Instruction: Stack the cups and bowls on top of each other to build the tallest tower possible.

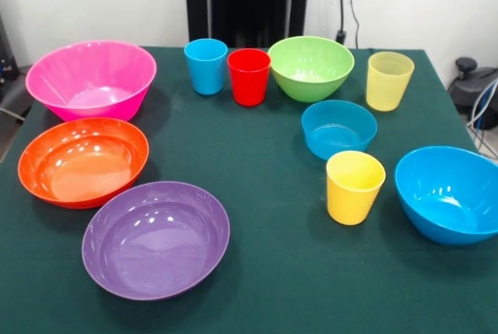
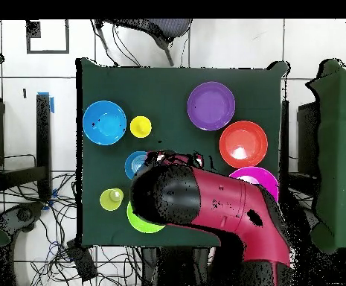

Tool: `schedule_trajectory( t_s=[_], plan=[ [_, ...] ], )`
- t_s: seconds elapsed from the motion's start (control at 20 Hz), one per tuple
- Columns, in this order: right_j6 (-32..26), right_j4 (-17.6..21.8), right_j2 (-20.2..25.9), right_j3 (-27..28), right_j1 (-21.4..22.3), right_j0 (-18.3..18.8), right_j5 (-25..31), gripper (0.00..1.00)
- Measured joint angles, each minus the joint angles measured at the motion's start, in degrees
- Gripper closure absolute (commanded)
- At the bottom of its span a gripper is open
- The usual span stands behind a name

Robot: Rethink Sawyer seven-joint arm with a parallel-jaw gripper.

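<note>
Pink bowl sits closest to me, with orange bowl (image 1: 83, 161) and purple bowl behind it. All cups and bowls sit apart on the green surface (image 1: 264, 272), none stacked. My jaws stand open.

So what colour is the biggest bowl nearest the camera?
Purple bowl; the front view shows it best.

One camera sits low and close across the table (image 1: 272, 272), looking along its green top toward the far edge and white wall. A second looks straight down from high above, taking in the whole table (image 2: 175, 82) and surrounding floor. Both views share the tabletop.
</note>
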State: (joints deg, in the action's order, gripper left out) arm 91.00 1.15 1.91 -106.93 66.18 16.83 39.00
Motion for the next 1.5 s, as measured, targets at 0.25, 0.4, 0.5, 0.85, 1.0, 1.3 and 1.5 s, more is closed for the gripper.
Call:
schedule_trajectory(
  t_s=[0.25,0.4,0.5,0.85,1.0,1.3,1.5],
  plan=[
    [0.0,2.1,2.5,-3.4,-1.1,2.7,-6.0,0.00],
    [0.0,4.0,4.6,-5.8,-1.1,5.2,-8.1,0.00],
    [0.0,5.1,5.9,-7.4,-0.9,7.1,-8.9,0.00],
    [0.0,10.9,10.9,-12.9,-0.7,14.3,-11.3,0.00],
    [0.0,12.9,12.8,-14.3,-0.7,16.5,-12.3,0.00],
    [0.0,17.1,17.3,-15.0,-1.1,21.3,-12.6,0.00],
    [0.0,18.9,19.6,-15.0,-2.0,23.7,-12.6,0.00]
  ],
)
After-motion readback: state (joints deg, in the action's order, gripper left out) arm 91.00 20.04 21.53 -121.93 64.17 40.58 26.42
